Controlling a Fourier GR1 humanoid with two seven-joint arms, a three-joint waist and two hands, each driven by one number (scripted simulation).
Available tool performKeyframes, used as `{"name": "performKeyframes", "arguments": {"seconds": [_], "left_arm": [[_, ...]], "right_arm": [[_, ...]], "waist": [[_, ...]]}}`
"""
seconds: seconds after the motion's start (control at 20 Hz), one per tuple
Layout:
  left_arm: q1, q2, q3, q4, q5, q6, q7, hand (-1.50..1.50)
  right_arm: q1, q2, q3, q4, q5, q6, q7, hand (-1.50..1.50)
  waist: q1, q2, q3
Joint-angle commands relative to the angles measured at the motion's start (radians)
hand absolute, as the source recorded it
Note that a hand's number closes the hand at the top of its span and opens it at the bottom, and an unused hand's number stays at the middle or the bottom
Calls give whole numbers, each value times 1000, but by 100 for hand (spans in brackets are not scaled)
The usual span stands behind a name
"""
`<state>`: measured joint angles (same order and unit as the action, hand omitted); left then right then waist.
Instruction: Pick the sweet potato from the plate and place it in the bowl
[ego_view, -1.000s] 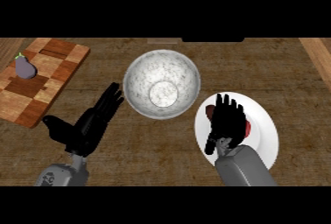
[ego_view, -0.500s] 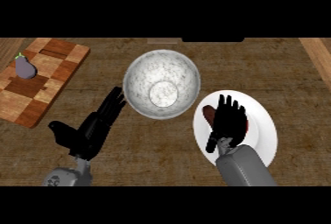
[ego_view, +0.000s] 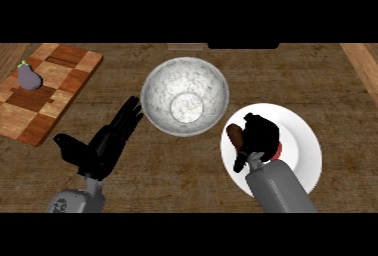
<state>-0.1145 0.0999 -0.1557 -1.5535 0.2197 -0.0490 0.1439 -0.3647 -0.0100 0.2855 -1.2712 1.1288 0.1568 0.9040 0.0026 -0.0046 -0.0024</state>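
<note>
Sweet potato (ego_view: 235, 134) lies on the white plate (ego_view: 304, 150) at the lower right of the frame. Only its brown end peeks out, on the left side of the right robot hand (ego_view: 260, 136). That hand sits right on top of it with its fingers bent down and curled round it, so it looks like it has hold of the sweet potato. I cannot tell if the sweet potato is off the plate yet. A small red patch (ego_view: 276, 151) shows under the hand, and I cannot tell what it is.

The gray bowl (ego_view: 159, 85) is just up and to the left of the plate, and their rims nearly touch. That makes the trip short: lift, go up-left, let go over the bowl.

The left robot hand (ego_view: 97, 149) is at the lower left, flat open and holding nothing. Its fingers point up at the bowl's left edge, but it is out of the way.

A cutting board (ego_view: 52, 105) with an eggplant (ego_view: 29, 78) sits on the brown bench (ego_view: 310, 85) at the upper left, far from the job.
</note>
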Motion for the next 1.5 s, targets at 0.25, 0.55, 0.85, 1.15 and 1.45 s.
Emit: {"name": "performKeyframes", "arguments": {"seconds": [0.25, 0.55, 0.85, 1.15, 1.45], "left_arm": [[-39, -43, 2, -52, -35, 46, 92, 0], [-8, -16, 46, -21, -21, -25, 38, 0], [-64, -41, 21, 7, -17, -35, 48, 0], [-82, -56, -18, 55, -40, -59, 24, 0], [-49, -55, 5, 56, -24, -55, 10, 0]], "right_arm": [[-16, -12, 7, 37, 56, -17, -92, 150], [-46, 10, 43, 144, 75, -111, -81, 150], [-81, 9, 384, 66, -70, -60, 73, 150], [-188, 8, 633, -64, -221, 9, 236, 150], [-308, 9, 741, -246, -282, -83, 453, 150]], "waist": [[-1, 4, 2], [2, 5, 2], [55, 12, 4], [98, 15, 2], [76, -1, 0]]}}
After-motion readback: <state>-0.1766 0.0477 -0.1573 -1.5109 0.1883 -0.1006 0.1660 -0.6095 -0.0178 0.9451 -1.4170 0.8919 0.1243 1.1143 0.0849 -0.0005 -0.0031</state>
